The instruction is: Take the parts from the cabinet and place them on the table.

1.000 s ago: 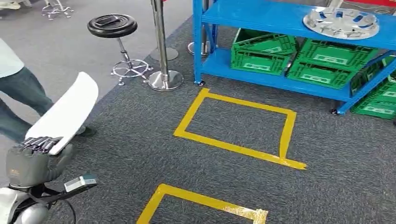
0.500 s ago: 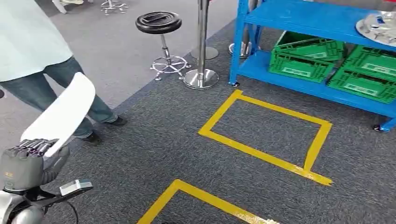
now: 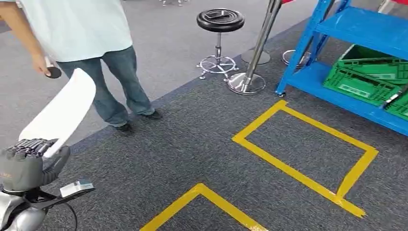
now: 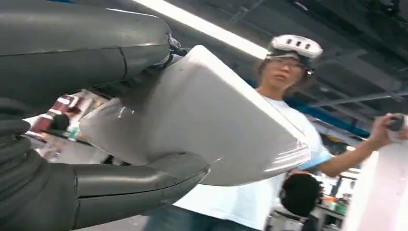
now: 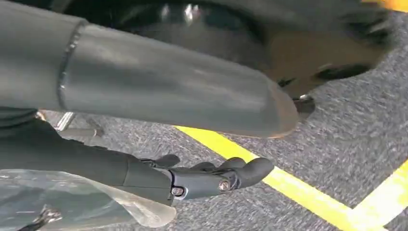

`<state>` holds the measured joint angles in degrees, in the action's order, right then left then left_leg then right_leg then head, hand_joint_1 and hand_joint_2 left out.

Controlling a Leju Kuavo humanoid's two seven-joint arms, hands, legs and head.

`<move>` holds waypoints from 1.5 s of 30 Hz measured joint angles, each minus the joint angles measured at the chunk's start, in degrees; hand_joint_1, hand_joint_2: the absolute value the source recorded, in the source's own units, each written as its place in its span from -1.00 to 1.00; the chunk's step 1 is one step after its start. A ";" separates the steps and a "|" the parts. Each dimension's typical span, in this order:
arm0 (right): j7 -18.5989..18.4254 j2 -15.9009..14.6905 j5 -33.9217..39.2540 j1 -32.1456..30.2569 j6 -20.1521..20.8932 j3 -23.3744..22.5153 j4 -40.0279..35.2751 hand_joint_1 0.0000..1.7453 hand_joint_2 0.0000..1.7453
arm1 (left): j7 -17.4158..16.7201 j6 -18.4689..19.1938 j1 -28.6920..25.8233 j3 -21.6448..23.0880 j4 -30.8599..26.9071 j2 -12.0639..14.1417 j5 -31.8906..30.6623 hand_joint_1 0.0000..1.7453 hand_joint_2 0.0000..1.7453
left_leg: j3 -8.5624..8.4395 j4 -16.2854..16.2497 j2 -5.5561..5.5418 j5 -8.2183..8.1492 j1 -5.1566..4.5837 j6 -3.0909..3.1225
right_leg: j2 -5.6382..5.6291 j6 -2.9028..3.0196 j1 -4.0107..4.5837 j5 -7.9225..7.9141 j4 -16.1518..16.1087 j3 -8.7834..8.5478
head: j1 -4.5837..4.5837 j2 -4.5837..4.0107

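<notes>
Head view: left hand grips a white curved panel, raised at the robot's left. Carrying it well likely means keeping it away from the person nearby. Grey carpet bears yellow tape; blue shelving holds green crates.

Left wrist view: fingers clamp the panel.

Right wrist view: right hand appears open and empty.

The head view has swung leftward; the blue shelving rack, its green crates and the yellow tape rectangle now sit further right; the black stool nears the centre; the person has come well into frame.
</notes>
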<state>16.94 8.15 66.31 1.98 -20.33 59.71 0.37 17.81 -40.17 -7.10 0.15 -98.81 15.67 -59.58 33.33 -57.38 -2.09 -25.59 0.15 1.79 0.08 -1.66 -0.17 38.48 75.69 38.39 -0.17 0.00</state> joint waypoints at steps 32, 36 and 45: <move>-0.92 0.22 -1.33 0.01 -2.40 1.44 0.00 -1.00 -1.00 | -1.49 0.02 0.17 0.48 0.07 0.04 -0.90 1.00 1.00 | 0.80 -0.83 -1.01 -0.11 -0.08 0.02 | -0.10 -0.04 -0.20 -2.95 -2.85 -0.46 | -0.18 0.00; -0.92 0.22 -1.40 0.04 -2.40 1.64 0.02 -1.00 -1.00 | -1.51 0.02 0.41 0.57 0.07 0.09 -0.90 1.00 1.00 | 1.05 -1.63 -4.24 -0.40 -0.18 -0.75 | -5.49 0.40 -0.92 -8.93 -17.75 -6.76 | -0.35 0.00; -0.90 0.28 -1.36 -0.02 -2.23 1.68 0.00 -1.00 -1.00 | -1.36 0.02 0.63 0.61 0.22 0.41 -0.98 1.00 1.00 | 8.81 -16.97 1.49 -7.36 0.66 -3.33 | 1.37 2.57 -0.15 -9.00 -18.47 -8.28 | -0.92 0.00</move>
<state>16.04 8.44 64.96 1.95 -22.56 61.40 0.37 16.46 -40.15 -6.47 0.77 -98.60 16.09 -60.57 42.13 -74.35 -0.60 -32.95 0.81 -1.54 1.45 0.92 -0.32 29.49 57.22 30.10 -1.09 0.00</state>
